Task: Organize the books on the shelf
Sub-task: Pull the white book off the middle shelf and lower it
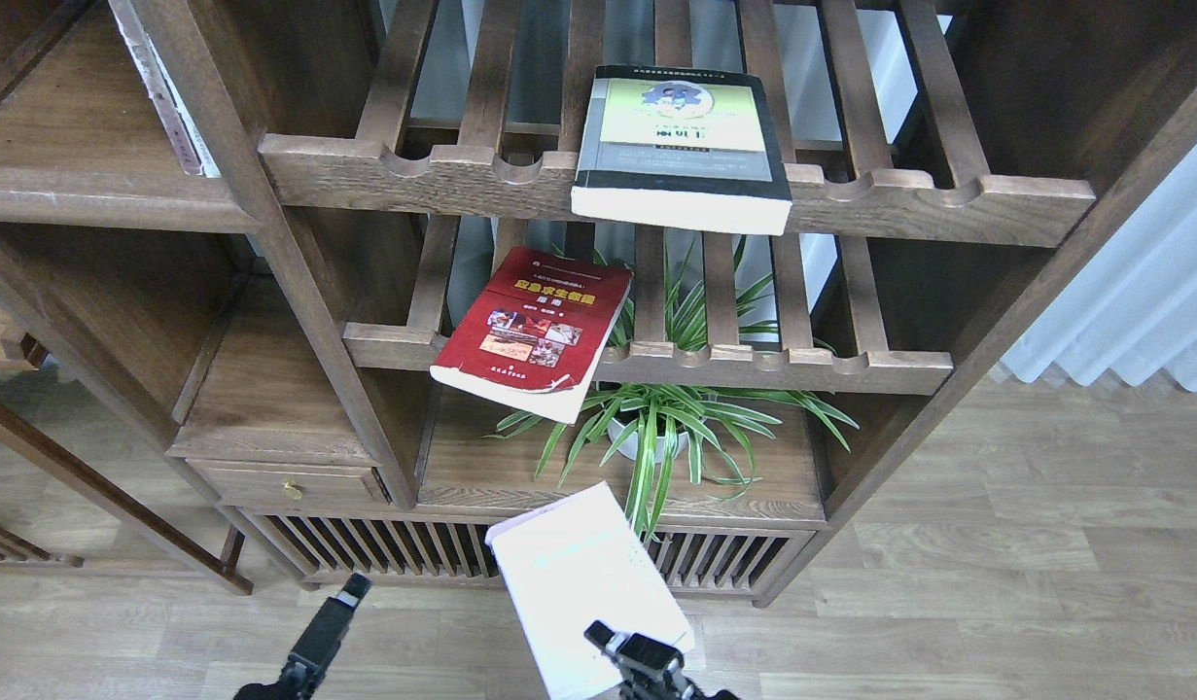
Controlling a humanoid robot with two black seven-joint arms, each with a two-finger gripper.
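The thick black-edged book with a yellow-green cover [684, 146] lies on the upper slatted rack, its page edge over the front rail. The red book with photos [530, 331] lies askew on the lower slatted rack and overhangs its front rail. My right gripper [629, 653], at the bottom edge, is shut on the near end of the pale lavender-white book [583, 578] and holds it in the air, below and in front of the bookcase. My left gripper [334, 611] shows as one dark tip at the bottom left, empty-looking. The solid dark-brown shelf [92, 199] is at the upper left.
A spider plant in a white pot [656, 428] stands on the low board under the racks. A slatted cabinet with brass knobs [520, 556] is below it. A thin book [165, 92] stands on the upper-left shelf. A white curtain [1133, 301] hangs at the right.
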